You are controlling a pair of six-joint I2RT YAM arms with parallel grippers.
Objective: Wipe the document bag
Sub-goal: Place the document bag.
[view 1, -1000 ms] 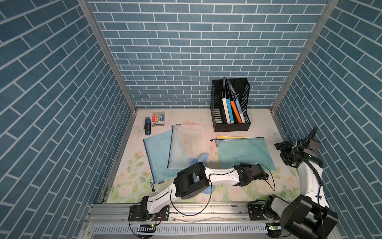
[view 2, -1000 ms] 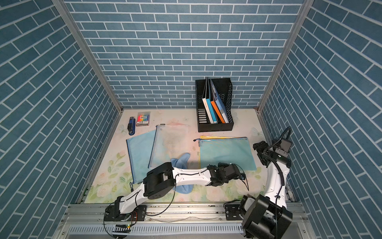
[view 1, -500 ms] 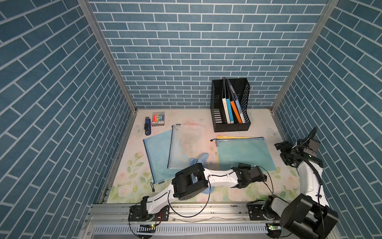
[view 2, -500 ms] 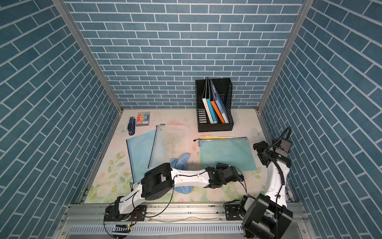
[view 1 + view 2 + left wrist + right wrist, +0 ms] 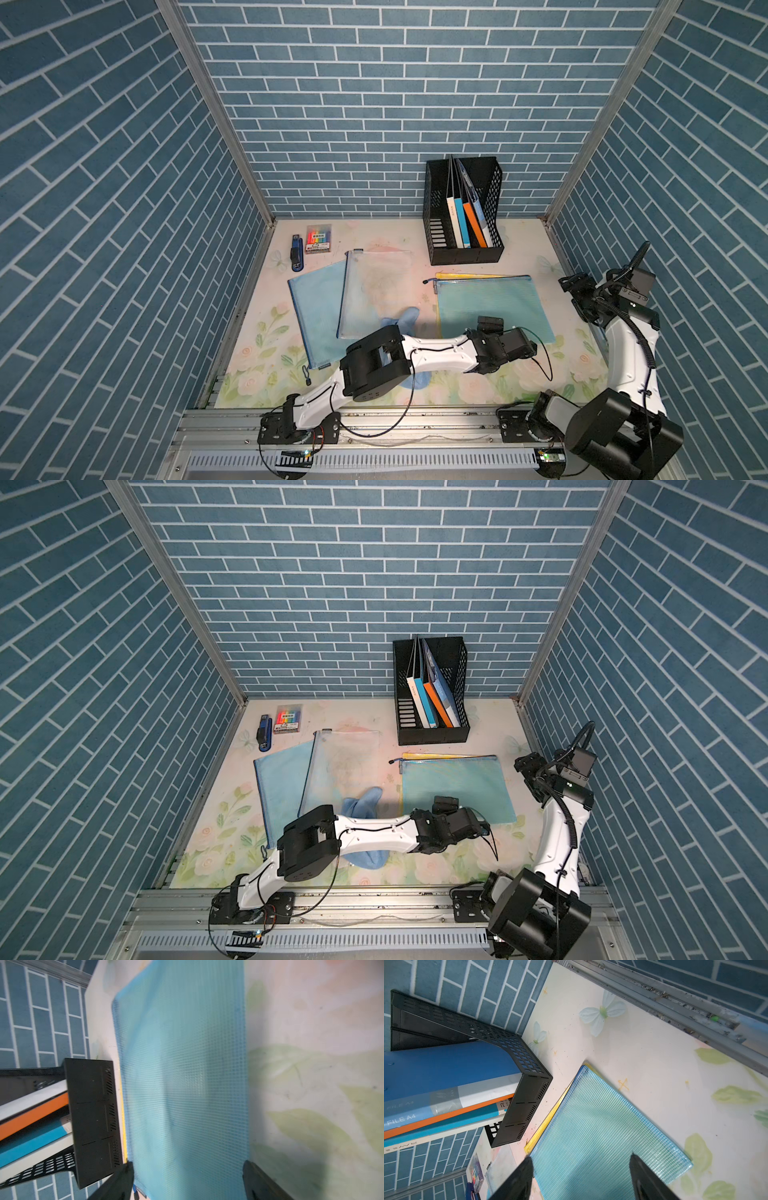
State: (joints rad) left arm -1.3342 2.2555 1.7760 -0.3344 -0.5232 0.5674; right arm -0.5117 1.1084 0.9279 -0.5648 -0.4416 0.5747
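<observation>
Top views: the document bag (image 5: 490, 305) lies flat on the bench (image 5: 519, 249), in front of the rack (image 5: 463, 253). A cloth (image 5: 405, 320) lies near it.
Left wrist: the left fingers (image 5: 255, 1176) are spread wide above the bag, holding nothing.
Right wrist: the right fingers (image 5: 641, 1172) are apart and empty.

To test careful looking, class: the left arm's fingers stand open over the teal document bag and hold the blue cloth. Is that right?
No. The left fingers stand open over the teal document bag but hold nothing, as the left wrist view shows. The blue cloth lies at a corner of the clear bag, in both top views.
</observation>
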